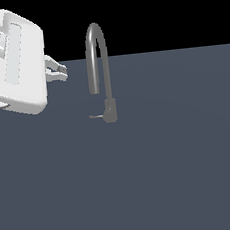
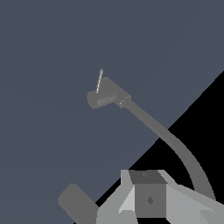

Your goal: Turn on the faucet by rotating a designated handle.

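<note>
A: Where's the faucet (image 1: 100, 73) placed?

B: It's stood on the grey floor (image 1: 158, 173), a bit above centre in the exterior view. The handle (image 1: 95, 116) is stuck out from the dark body toward 9 o'clock, low down.

A: And the gripper (image 1: 60, 71)?

B: It's seen at about 10 o'clock of the handle, well apart from it, nothing pinched. Fingers look nearly together, but honestly it can't be told for sure. No containers are shown.

Dim, flat, shadowless, sharp simulator renders
</note>
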Controlling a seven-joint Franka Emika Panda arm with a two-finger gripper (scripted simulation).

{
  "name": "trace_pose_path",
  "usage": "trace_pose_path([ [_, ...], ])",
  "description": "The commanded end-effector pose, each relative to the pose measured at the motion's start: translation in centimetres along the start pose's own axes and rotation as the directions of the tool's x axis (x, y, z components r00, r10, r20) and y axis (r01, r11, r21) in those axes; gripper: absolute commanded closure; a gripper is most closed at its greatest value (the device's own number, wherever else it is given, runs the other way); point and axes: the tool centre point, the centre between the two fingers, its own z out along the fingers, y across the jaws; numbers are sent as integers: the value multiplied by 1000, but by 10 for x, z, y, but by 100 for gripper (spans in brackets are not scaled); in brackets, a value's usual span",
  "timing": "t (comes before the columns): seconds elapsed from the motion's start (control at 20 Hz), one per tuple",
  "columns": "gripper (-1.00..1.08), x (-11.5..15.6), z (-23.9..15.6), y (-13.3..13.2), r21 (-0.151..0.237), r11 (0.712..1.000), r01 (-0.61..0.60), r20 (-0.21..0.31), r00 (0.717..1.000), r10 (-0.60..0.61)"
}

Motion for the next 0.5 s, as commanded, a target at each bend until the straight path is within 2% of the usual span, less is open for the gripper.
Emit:
trace_pose_path([
  [0.0, 108, 8, 5, -3, -41, 998, 39, 2, 999, -39],
  [0.45, 108, 34, 23, -15, -181, 968, 177, 26, 984, -175],
])
